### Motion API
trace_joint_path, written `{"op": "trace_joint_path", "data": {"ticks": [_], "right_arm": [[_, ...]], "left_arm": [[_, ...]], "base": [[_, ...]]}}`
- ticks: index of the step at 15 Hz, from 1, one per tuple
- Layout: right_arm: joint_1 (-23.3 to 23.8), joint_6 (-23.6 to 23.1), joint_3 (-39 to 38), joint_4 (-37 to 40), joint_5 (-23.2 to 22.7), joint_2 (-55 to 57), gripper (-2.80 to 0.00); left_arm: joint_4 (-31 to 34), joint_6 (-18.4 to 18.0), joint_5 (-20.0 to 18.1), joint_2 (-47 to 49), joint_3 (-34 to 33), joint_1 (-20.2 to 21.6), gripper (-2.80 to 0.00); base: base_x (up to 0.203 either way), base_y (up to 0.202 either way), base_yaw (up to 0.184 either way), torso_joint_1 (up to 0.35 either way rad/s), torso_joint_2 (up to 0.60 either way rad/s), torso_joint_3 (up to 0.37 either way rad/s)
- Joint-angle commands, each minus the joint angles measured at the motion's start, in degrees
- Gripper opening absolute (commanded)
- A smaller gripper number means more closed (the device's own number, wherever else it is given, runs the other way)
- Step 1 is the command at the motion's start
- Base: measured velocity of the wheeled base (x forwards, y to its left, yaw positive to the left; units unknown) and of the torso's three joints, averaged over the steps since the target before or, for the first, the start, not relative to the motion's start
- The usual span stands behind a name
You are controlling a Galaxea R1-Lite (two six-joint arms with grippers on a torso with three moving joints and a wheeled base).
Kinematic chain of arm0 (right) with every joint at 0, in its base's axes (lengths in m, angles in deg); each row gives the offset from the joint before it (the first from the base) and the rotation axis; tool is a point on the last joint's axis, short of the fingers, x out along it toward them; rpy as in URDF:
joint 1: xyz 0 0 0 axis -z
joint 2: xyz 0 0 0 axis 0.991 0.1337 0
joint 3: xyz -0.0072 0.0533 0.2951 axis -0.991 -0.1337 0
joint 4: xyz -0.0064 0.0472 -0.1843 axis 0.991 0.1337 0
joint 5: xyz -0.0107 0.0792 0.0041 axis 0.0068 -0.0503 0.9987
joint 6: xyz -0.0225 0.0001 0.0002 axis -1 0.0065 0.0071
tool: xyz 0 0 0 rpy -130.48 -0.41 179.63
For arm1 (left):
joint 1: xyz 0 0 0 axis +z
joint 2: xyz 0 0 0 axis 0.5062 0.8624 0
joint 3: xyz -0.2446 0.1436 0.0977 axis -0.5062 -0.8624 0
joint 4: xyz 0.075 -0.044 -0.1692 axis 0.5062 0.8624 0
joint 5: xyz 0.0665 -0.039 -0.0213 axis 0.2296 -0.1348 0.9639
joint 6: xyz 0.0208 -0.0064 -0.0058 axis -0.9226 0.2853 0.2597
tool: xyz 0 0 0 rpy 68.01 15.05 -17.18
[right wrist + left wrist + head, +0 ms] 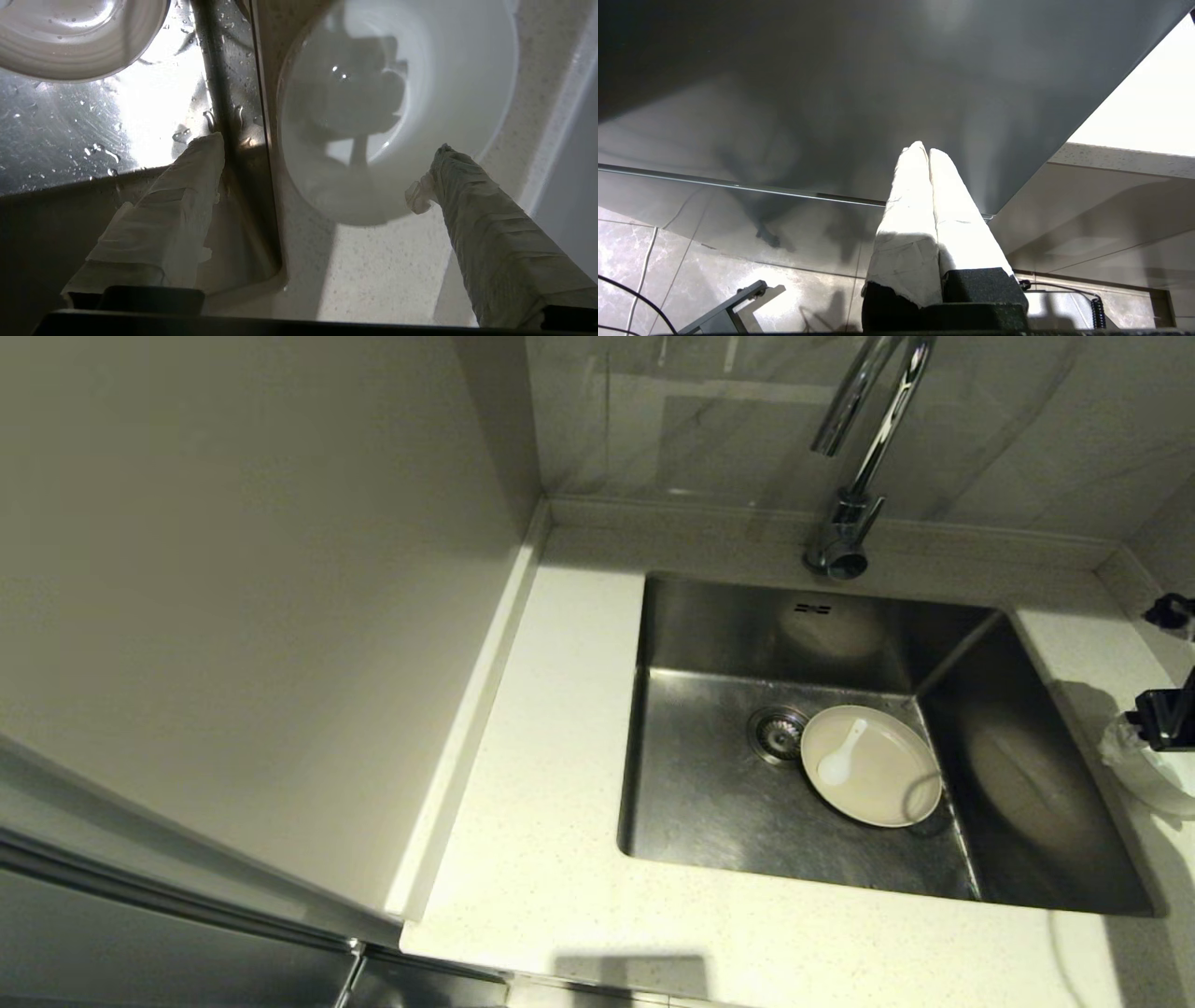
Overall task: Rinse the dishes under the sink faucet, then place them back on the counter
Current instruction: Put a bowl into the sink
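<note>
The cream plate (892, 789) lies on the floor of the steel sink (709, 812), beside the drain, with the white spoon (840, 758) on it. The chrome faucet (854, 495) stands behind the sink and no water shows. The white bowl (397, 93) stands upright on the counter (541, 821) right of the sink, cut off by the frame edge in the head view (1153, 784). My right gripper (322, 149) hovers over it, open, holding nothing. One finger is over the sink's edge and the other is by the bowl's rim. My left gripper (924, 149) is shut and empty.
Walls close the counter in at the back and on the left, with a raised rim along them. The left arm is held above counter level in front of a grey cabinet front (878, 93), above a tiled floor (691, 270). Water drops cover the sink floor.
</note>
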Motion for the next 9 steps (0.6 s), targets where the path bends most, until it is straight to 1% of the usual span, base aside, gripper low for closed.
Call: {"op": "trace_joint_path", "data": {"ticks": [1,7,9], "right_arm": [[-0.01,-0.07,-0.22,-0.21,0.17,2.29,0.00],[-0.01,-0.16,-0.05,-2.07,0.36,4.65,0.00],[-0.01,-0.16,-0.13,-2.79,1.13,5.18,0.00]], "left_arm": [[-0.02,0.03,0.04,-0.18,0.00,0.02,-2.80],[-0.02,0.03,0.04,-0.18,0.00,0.02,-2.80],[-0.02,0.03,0.04,-0.18,0.00,0.02,-2.80]], "base": [[0.000,0.000,0.000,0.000,0.00,0.000],[0.000,0.000,0.000,0.000,0.00,0.000],[0.000,0.000,0.000,0.000,0.00,0.000]]}}
